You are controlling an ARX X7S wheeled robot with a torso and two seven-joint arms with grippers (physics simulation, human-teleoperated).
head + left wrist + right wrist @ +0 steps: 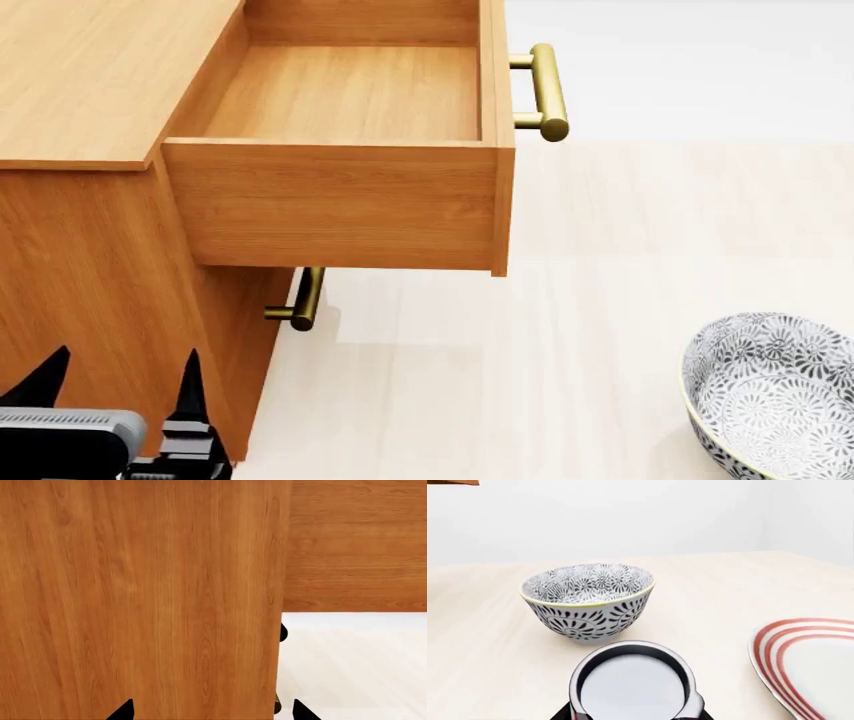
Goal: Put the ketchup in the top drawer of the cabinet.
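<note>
The ketchup (pixel 630 685) shows in the right wrist view as a silver-topped can with a sliver of red label, upright between the black fingers of my right gripper (pixel 634 715), which is shut on it. In the head view neither the can nor the right gripper shows. The cabinet (pixel 80 70) stands at the left, its top drawer (pixel 334 200) pulled out and empty, brass handle (pixel 547 90) at its front. My left gripper (pixel 120 385) is open beside the cabinet's side wall (pixel 133 600), its fingertips (pixel 123 711) holding nothing.
The lower drawer is closed, and its brass handle (pixel 307 298) sticks out under the open one. A patterned grey-white bowl (pixel 774 390) sits on the pale surface at the right, just beyond the can (pixel 589 600). A white plate with red rings (pixel 814 665) lies beside it.
</note>
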